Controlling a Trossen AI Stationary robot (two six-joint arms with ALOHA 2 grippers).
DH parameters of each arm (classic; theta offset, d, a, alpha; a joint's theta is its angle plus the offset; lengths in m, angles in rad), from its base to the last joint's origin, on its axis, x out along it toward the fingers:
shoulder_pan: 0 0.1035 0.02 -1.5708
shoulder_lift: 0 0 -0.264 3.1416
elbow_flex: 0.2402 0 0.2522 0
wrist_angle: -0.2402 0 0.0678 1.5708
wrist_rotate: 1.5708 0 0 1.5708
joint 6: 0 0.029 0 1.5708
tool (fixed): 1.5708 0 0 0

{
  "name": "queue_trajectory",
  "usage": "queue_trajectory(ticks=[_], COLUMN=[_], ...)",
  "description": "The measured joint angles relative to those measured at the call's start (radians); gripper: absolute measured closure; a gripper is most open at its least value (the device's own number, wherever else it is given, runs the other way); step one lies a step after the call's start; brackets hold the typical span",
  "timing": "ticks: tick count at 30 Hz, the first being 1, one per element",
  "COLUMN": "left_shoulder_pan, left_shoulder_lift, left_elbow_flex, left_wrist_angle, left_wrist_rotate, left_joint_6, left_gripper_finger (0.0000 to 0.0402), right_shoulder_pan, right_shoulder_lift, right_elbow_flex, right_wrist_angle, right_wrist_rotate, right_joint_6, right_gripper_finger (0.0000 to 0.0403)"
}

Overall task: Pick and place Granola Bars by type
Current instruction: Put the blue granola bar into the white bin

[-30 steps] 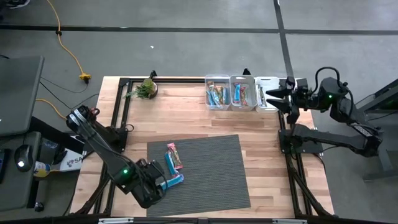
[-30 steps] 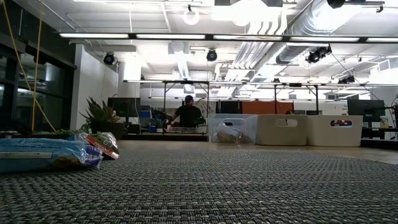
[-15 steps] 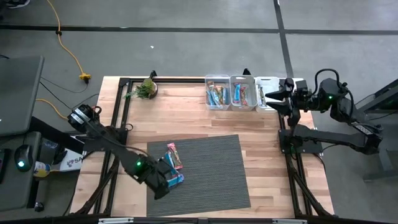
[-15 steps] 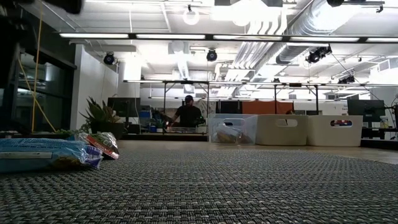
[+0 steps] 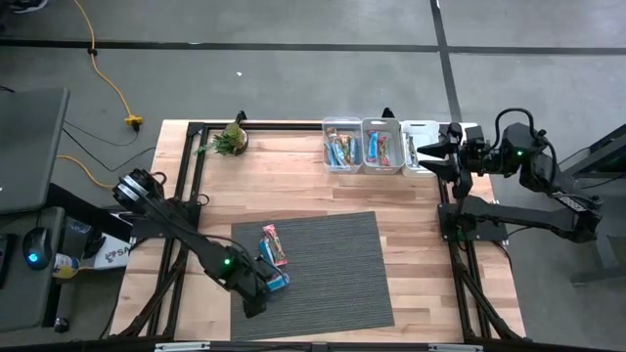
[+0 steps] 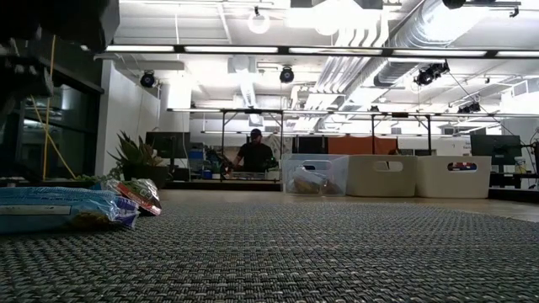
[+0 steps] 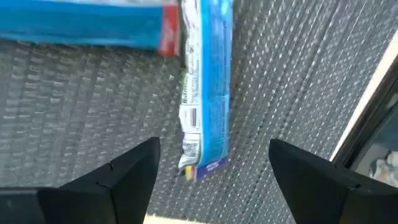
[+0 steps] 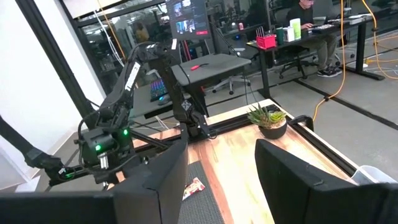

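Two light blue bars (image 7: 208, 81) lie on the grey woven mat (image 5: 323, 269), right under the left gripper (image 7: 211, 165), whose fingers stand spread with nothing between them. One bar runs lengthwise into the gap between the fingers; the other (image 7: 81, 28) lies crosswise beyond it. Its wrapper shows a barcode, but the print cannot be read. Just beside them lies a pink bar (image 5: 274, 244). Farther off, three bins (image 5: 381, 147) on the tabletop (image 5: 293, 186) hold more bars. Beside them the right gripper (image 5: 430, 154) hovers, spread and empty.
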Motion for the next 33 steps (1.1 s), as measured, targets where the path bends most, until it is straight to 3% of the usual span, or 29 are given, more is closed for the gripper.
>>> queue_trajectory(ticks=[19,33], left_shoulder_pan=[0.000,0.000], left_shoulder_lift=[0.153,0.163], left_elbow_flex=[0.005,0.002], left_wrist_angle=[0.033,0.037], left_wrist_rotate=[0.012,-0.035], left_joint_6=[-0.002,0.047], left_gripper_finger=[0.0110,0.0226], right_shoulder_pan=[0.000,0.000], right_shoulder_lift=[0.001,0.001], right_elbow_flex=[0.000,0.000], right_wrist_angle=[0.000,-0.001], right_wrist_rotate=[-0.004,-0.008], right_joint_6=[0.009,0.008], right_gripper_finger=[0.0230,0.0230])
